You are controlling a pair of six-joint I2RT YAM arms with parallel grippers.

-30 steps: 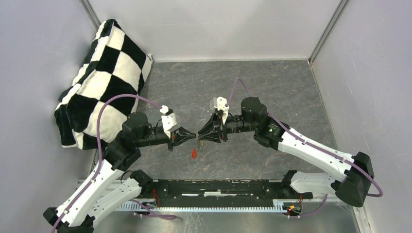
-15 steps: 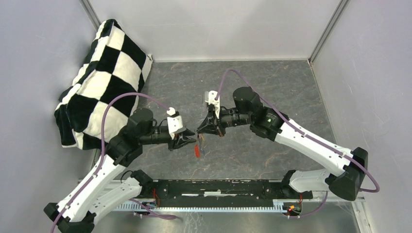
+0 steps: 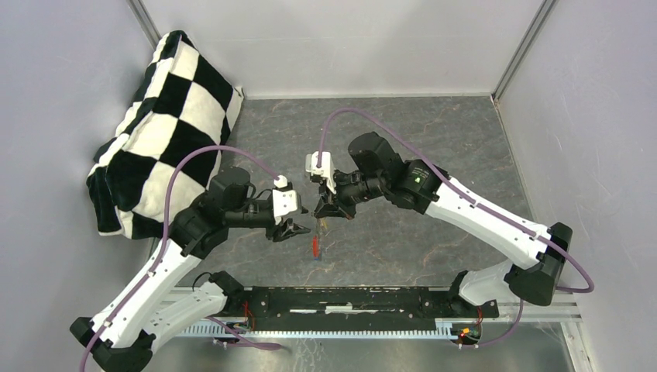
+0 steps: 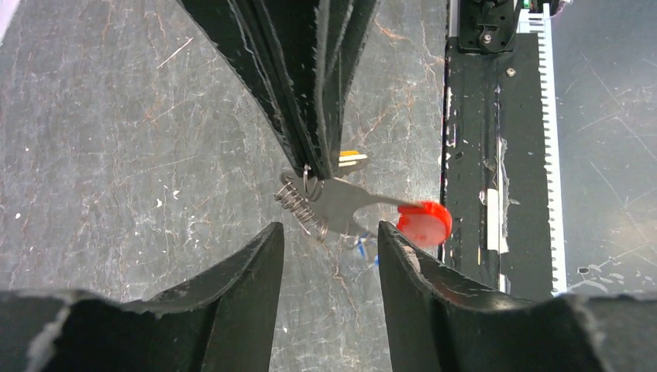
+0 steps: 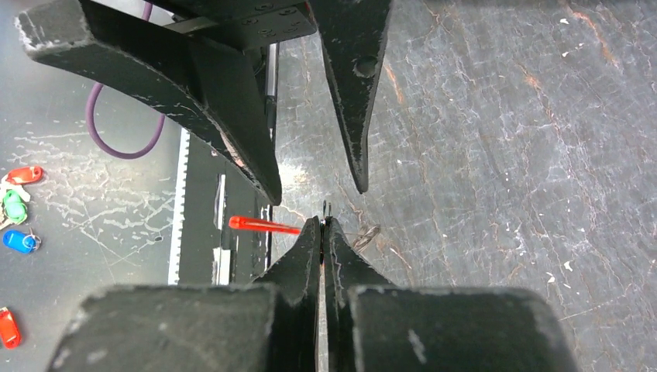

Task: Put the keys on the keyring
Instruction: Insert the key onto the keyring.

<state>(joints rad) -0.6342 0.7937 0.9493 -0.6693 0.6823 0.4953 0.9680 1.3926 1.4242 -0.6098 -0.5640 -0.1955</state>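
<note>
The keyring point(image 4: 423, 223) is a red round piece on the end of a flat grey metal part with a coiled wire loop. My right gripper point(image 5: 321, 223) is shut on that loop, and the keyring point(image 5: 262, 225) shows edge-on as a red sliver. It hangs above the table point(image 3: 314, 246). A yellow key cap point(image 4: 352, 159) peeks from behind the right fingers point(image 4: 310, 93), and blue bits of a key point(image 4: 361, 249) lie below. My left gripper point(image 4: 329, 231) stands open just under the loop, touching nothing. In the top view both grippers point(image 3: 298, 228) point(image 3: 319, 211) meet mid-table.
A black-and-white checked cushion point(image 3: 166, 124) leans in the back left corner. The black mounting rail point(image 3: 349, 298) runs along the near edge. Red, green and blue key tags point(image 5: 15, 205) lie beyond the rail, by a purple cable point(image 5: 120, 136).
The right gripper shut on the keyring's loop and the left gripper, shut before, opened and let go. Both grippers turned, and the keyring now hangs from the right gripper.
</note>
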